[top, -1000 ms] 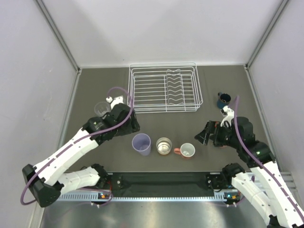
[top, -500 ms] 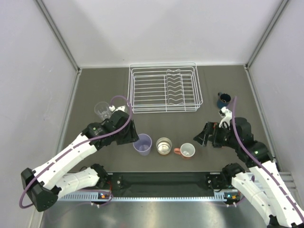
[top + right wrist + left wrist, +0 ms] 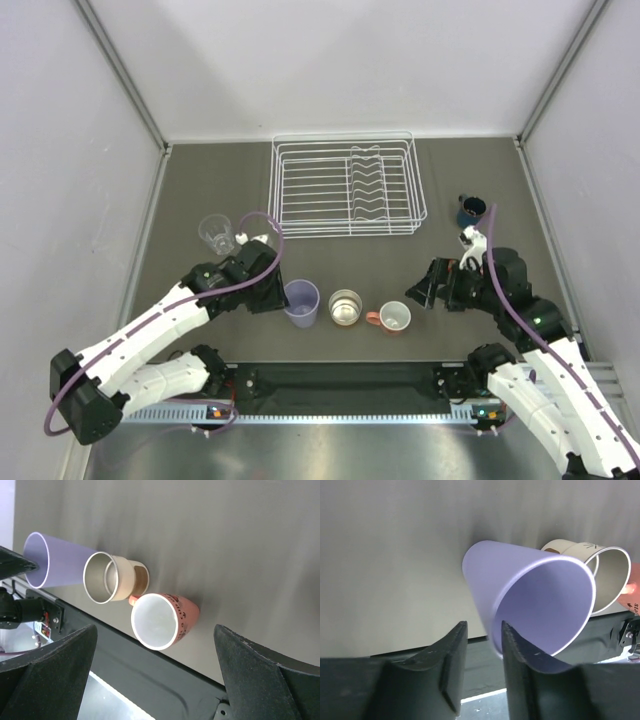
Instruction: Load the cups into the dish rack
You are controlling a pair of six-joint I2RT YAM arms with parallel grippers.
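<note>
- Dish rack (image 3: 330,185): a white wire rack with a row of upright prongs. It sits at the upper centre of the top view, on the dark grey surface (image 3: 190,180).
- Lavender tumbler (image 3: 299,302): stands upright in the lower centre of the top view, at the left end of a row of three cups and well apart from the rack.
- Left tool (image 3: 275,298): set at the tumbler's left side. In the left wrist view the tool (image 3: 482,625) straddles the wall of the tumbler (image 3: 535,600), with one finger outside and one inside the rim. The jaws are narrowly apart. A dark gap shows between the outer finger and the wall, so the tool is not yet clenched.
- Steel cup (image 3: 345,306): just right of the tumbler, mouth up.
- Salmon-pink mug (image 3: 395,317): at the right end of the row, with its handle pointing toward the steel cup.
- Right tool (image 3: 425,290): released, with the jaws spread wide and grasping nothing. It hangs just right of the row. Its wrist view frames the mug (image 3: 162,620) between the fingers of the tool (image 3: 155,630).
- Pale translucent tumbler (image 3: 216,234): upright on the surface at middle left, beside the left arm.
- Dark blue mug (image 3: 470,210): on the surface at middle right, near the rack's lower right corner and outside it.
</note>
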